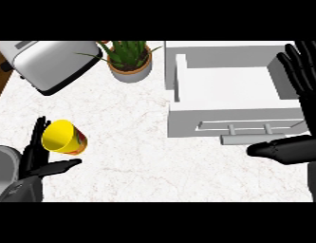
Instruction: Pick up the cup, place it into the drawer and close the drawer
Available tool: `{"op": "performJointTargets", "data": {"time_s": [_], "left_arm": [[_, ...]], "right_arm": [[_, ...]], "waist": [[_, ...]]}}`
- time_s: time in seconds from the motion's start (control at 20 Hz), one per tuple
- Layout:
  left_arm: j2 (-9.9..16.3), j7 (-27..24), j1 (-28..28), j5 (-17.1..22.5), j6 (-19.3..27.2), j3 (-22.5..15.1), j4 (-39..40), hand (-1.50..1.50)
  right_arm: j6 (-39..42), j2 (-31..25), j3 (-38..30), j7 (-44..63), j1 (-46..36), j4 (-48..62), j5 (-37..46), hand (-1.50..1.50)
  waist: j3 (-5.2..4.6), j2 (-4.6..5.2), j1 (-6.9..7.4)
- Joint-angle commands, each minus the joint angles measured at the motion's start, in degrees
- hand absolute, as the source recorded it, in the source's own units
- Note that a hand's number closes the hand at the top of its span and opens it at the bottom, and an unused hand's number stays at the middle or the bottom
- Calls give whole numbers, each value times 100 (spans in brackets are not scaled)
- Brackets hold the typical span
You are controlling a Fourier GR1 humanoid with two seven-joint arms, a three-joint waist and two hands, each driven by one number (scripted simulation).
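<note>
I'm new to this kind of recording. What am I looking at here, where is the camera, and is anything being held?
The single picture looks steeply down from the robot's head onto a marble counter. The black shapes are its hands. The left hand is at the lower left, fingers straight beside a yellow cup that lies tilted; it does not visibly grip it. The right hand is open at the right edge, over the white open drawer, whose handle faces the robot. At the back stand a toaster and a potted plant. Nothing is held yet.
</note>
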Motion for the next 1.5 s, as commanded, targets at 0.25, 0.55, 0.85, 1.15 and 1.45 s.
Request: {"op": "performJointTargets", "data": {"time_s": [0.25, 0.55, 0.85, 1.15, 1.45], "left_arm": [[69, -185, -234, -4, -681, 15, 158, -150], [-270, -702, -303, -67, -698, -86, -190, 150], [-398, -1359, -142, -149, 1055, 37, -484, 150], [-624, -1446, -517, 237, 267, 306, -634, 150], [-1126, -1392, -757, 48, 240, -20, -989, 150]], "right_arm": [[-54, 41, 81, 53, -134, 87, 89, -150], [104, -157, -52, 201, -167, 1, -88, -150], [124, -113, -73, -131, 1, 232, 36, -150], [200, -198, -268, 20, -1, 58, -272, -150], [237, -273, -342, -46, -107, 285, -253, -150]], "waist": [[-7, 21, -35], [-12, 17, -78], [5, -1, 12], [2, -7, -38], [16, -38, 68]]}}
